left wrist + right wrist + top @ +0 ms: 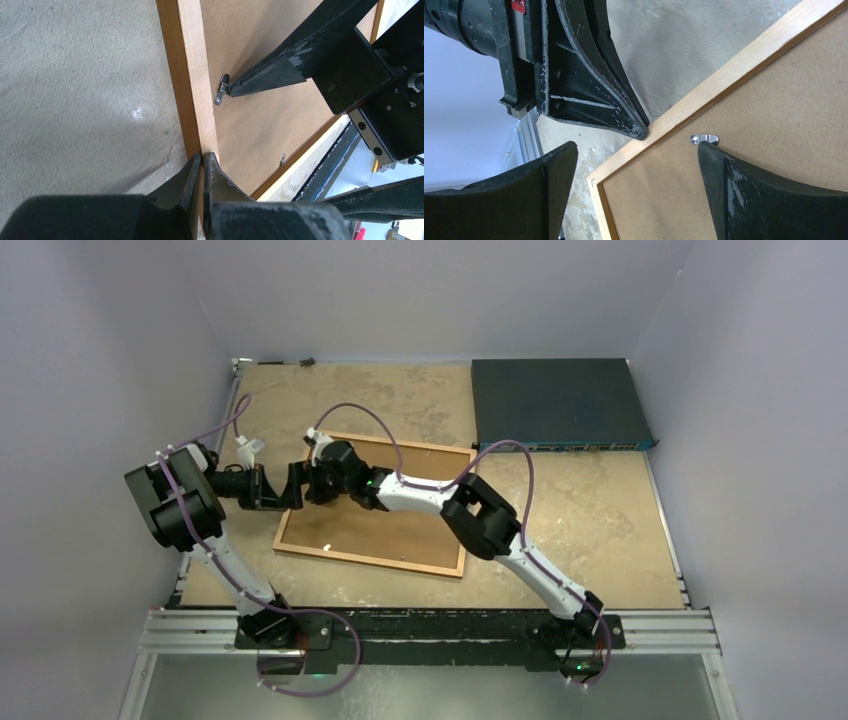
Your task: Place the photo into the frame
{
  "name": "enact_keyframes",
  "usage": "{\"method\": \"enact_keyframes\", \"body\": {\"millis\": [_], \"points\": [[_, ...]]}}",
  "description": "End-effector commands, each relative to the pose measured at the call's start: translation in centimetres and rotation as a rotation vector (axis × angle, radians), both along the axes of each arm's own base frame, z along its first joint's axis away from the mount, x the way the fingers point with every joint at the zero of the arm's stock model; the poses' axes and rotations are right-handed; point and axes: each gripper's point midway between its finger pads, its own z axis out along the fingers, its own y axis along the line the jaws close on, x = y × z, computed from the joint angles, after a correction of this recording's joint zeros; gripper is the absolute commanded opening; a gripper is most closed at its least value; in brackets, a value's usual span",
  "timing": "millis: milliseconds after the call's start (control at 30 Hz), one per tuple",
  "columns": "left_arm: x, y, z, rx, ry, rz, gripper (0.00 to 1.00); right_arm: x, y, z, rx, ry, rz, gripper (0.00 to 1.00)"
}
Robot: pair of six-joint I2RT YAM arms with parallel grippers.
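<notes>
The frame [370,562] lies face down on the table, and a plain brown backing board [400,525] fills its back. The photo is not in view. My left gripper [202,156] is shut, its tips resting against the frame's wooden rim [192,75] at the left side, with nothing held. Over the middle of the frame's left side my right gripper [638,145] stands open. One of its fingertips [711,152] touches a small metal turn clip [704,138] on the backing board [774,125]. The same clip [221,90] shows in the left wrist view.
A dark blue flat box [558,405] lies at the back right of the table. A second metal clip [282,160] sits at the backing board's near edge. The two grippers [305,487] are close together at the frame's left end.
</notes>
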Motion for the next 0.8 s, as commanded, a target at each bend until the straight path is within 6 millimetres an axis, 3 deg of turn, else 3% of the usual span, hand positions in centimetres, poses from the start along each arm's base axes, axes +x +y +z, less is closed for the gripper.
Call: {"method": "enact_keyframes", "body": {"millis": [0,767], "points": [[-0.5,0.19,-2.03,0.055,-0.026,-0.066,0.0,0.04,0.54,-0.75,-0.002,-0.003,0.007,0.93],[-0.67,0.06,-1.95,0.047,-0.031,-0.078,0.0,-0.76,1.49,-0.57,0.055,0.019,0.065,0.92]]}}
